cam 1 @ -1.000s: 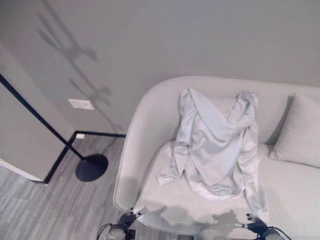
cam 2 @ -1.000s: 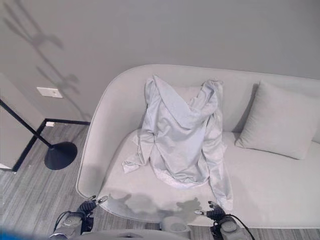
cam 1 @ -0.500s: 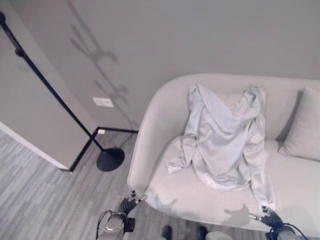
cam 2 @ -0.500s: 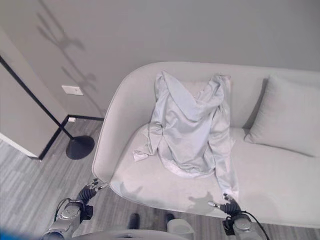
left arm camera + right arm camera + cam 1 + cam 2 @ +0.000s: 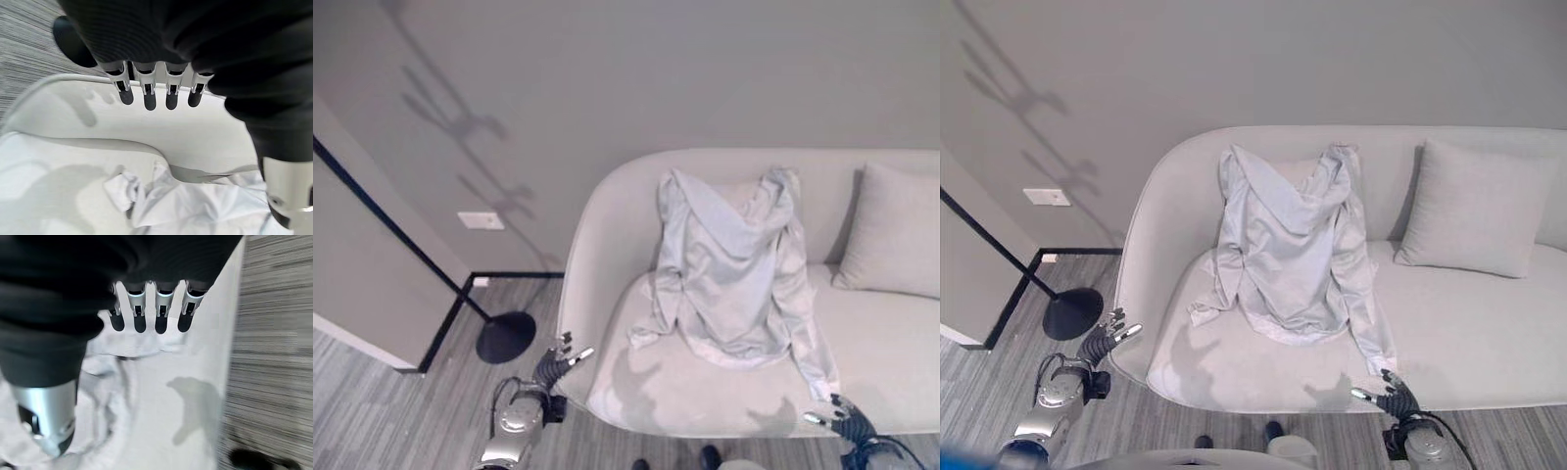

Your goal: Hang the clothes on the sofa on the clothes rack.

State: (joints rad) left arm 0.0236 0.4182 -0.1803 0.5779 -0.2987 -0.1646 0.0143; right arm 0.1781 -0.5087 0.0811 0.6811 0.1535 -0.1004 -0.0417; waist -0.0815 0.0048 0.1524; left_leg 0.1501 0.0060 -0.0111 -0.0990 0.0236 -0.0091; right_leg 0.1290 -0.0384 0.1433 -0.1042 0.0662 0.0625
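Nearest to the camera, the left robot hand [image 5: 1102,342] hangs over the wood-look floor [image 5: 979,411] just off the sofa's rounded left end, fingers straight and spread apart, holding nothing. The right robot hand [image 5: 1393,395] is down at the front edge of the sofa seat [image 5: 1489,362], fingers loose and apart too, and it sits just beside the tip of the shirt's long sleeve (can't tell if it's actually touching it). In its own wrist view the fingers [image 5: 139,320] point over the pale cushion with the crumpled cloth past them, nothing gripped. Past both hands is the light grey sofa [image 5: 607,225], and the pale grey shirt [image 5: 1291,253] is draped on it, collar up against the backrest and body spilling down onto the seat, one sleeve bunched on the left side and the other trailing toward the front edge. A grey cushion [image 5: 1474,211] leans on the backrest to the right, apart from the shirt. Off to the left on the floor stands the black round base [image 5: 505,336] of the clothes rack, its thin black pole [image 5: 391,230] slanting up along the wall corner, with a white wall socket [image 5: 481,220] further back.
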